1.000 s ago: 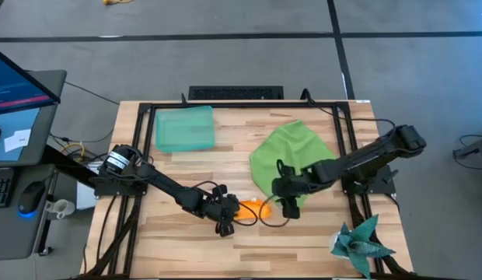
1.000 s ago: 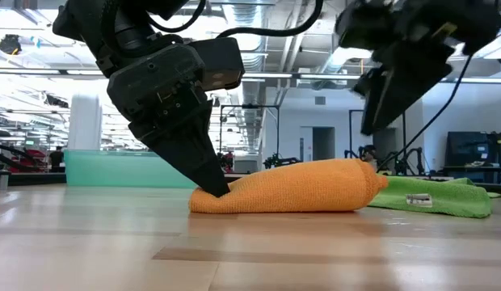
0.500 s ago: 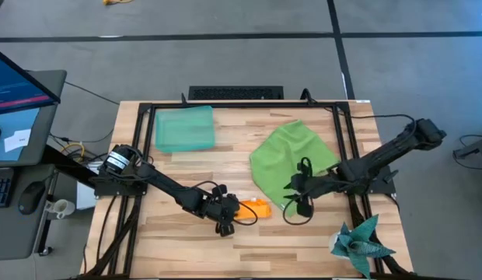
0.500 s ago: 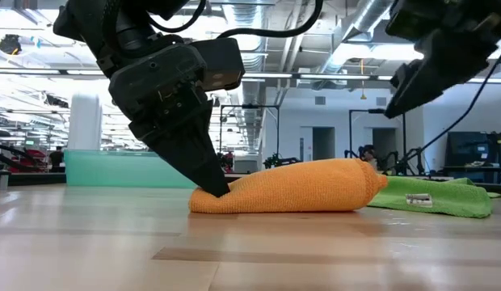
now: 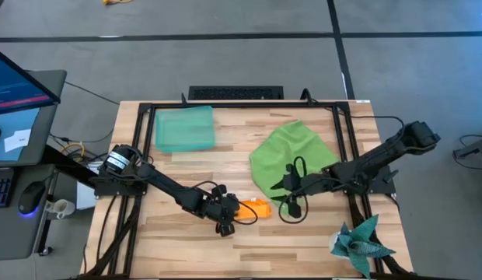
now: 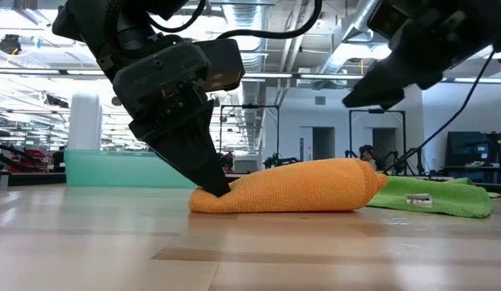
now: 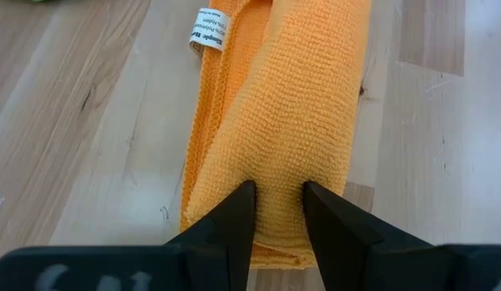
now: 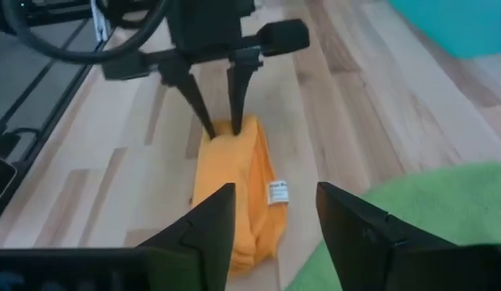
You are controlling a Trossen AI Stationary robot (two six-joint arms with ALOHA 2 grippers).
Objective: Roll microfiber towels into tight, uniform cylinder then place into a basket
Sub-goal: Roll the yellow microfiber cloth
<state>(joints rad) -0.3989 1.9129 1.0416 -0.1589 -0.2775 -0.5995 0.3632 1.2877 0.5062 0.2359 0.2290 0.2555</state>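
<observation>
Left hand (image 5: pixel 228 214) pinches one end of the orange roll (image 5: pixel 255 208), which lies on the surface (image 5: pixel 186 241) a little below the centre of the high view; in the left wrist view the two fingers (image 7: pixel 234 222) press into the cloth from both sides, closed narrowly on it. I think this grip is there to keep the roll tight so it does not unwind while the right hand works on it. Right hand (image 5: pixel 288 189) hangs just right of the roll, above the lower edge of the green towel (image 5: pixel 291 152), and it holds nothing; its fingers (image 8: pixel 204 228) stand apart, pointed at the roll's free end with the label. The green towel is spread flat, not rolled, right of centre. The basket (image 5: pixel 183 128) is in the upper left of the surface, well apart from the roll, with nothing visible in it. Before the orange roll is carried there, the right hand must next go back to its free end and work on it.
</observation>
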